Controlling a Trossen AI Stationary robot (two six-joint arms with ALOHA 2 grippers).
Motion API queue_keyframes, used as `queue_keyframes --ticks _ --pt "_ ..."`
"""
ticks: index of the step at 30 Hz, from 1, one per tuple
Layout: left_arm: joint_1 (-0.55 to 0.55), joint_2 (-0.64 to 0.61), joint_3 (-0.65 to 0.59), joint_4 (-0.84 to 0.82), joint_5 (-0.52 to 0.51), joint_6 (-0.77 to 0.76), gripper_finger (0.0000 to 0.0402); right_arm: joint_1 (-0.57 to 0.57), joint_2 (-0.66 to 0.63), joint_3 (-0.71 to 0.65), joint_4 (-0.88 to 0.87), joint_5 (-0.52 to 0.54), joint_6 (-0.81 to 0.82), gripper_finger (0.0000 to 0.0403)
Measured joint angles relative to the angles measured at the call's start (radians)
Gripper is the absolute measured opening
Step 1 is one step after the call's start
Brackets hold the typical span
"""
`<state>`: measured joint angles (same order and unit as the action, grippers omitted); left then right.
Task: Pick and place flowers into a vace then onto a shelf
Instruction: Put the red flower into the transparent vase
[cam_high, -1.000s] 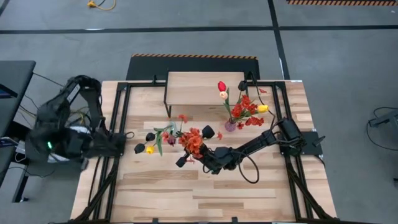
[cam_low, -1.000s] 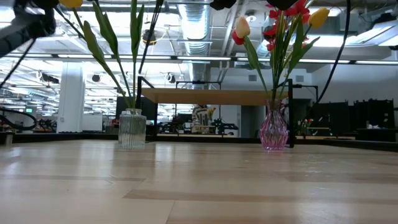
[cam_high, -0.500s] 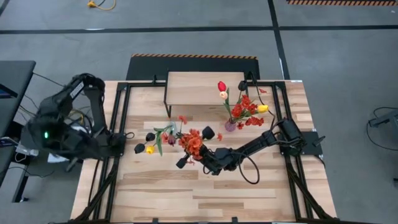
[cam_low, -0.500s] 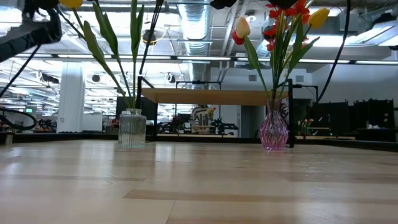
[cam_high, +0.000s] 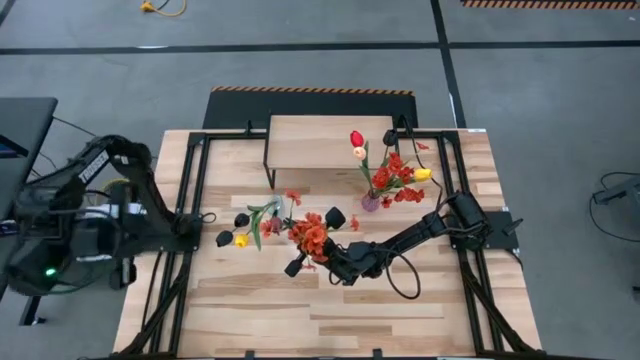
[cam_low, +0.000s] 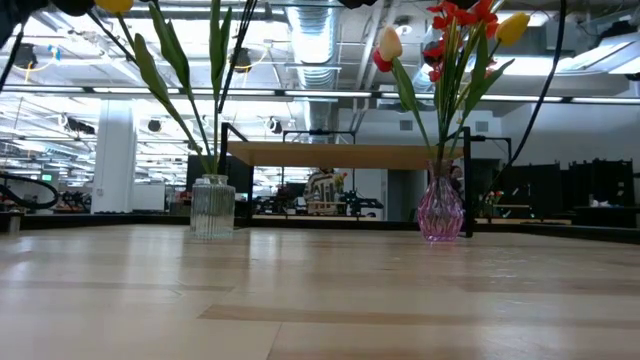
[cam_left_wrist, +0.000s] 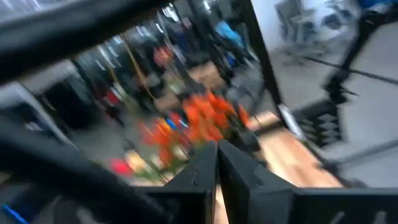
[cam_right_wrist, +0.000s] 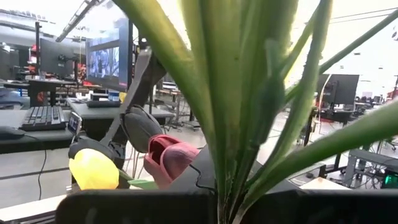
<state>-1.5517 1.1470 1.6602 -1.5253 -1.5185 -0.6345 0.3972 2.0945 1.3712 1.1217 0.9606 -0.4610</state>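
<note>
Flowers fill the middle of the high view: a red-orange spray held over the slatted table by the right gripper, whose fingers are pinched tight on the green stems. Just beside it, toward the left arm, a looser bunch shows a yellow tulip, dark maroon heads and long green leaves. A second bouquet of red, cream and yellow tulips stands in a pink vase near the shelf, a light wood plank on thin black legs at the table's far edge. The left arm is drawn back off the table's left side; its gripper is not made out in this view.

From the low view, a ribbed clear glass vase holds tall green stems and leaves, well apart from the pink vase with its red, cream and yellow blooms; the shelf stands behind both.

The left wrist view is blurred, with the left gripper closed, fingers together, and an orange-red cluster farther off.

The right wrist view is crowded with broad green stems, a yellow tulip and a pink-red tulip beyond them.
</note>
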Motion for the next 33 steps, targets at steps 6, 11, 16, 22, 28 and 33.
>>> queue_keyframes --ticks 6,11,16,22,28,33 --pt "0.028 0.052 0.131 0.021 -0.054 0.267 0.0 0.022 0.0 0.0 -0.022 -0.027 0.024 0.0003" --pt "0.125 0.045 0.132 0.012 -0.053 0.219 0.0 0.052 0.0 0.0 -0.051 -0.02 0.059 0.0003" --pt "0.309 0.056 0.132 0.012 -0.053 0.206 0.0 0.089 0.0 0.0 -0.089 -0.018 0.116 0.0004" --pt "0.604 0.093 0.128 -0.037 -0.053 0.216 0.0 0.142 0.0 0.0 -0.138 -0.017 0.179 0.0004" --pt "0.844 0.101 0.123 -0.045 0.14 0.254 0.0 0.196 0.0 0.0 -0.186 -0.017 0.229 0.0004" --pt "0.924 0.011 0.123 -0.039 0.471 0.401 0.0 0.232 0.0 0.0 -0.208 -0.02 0.249 0.0004"
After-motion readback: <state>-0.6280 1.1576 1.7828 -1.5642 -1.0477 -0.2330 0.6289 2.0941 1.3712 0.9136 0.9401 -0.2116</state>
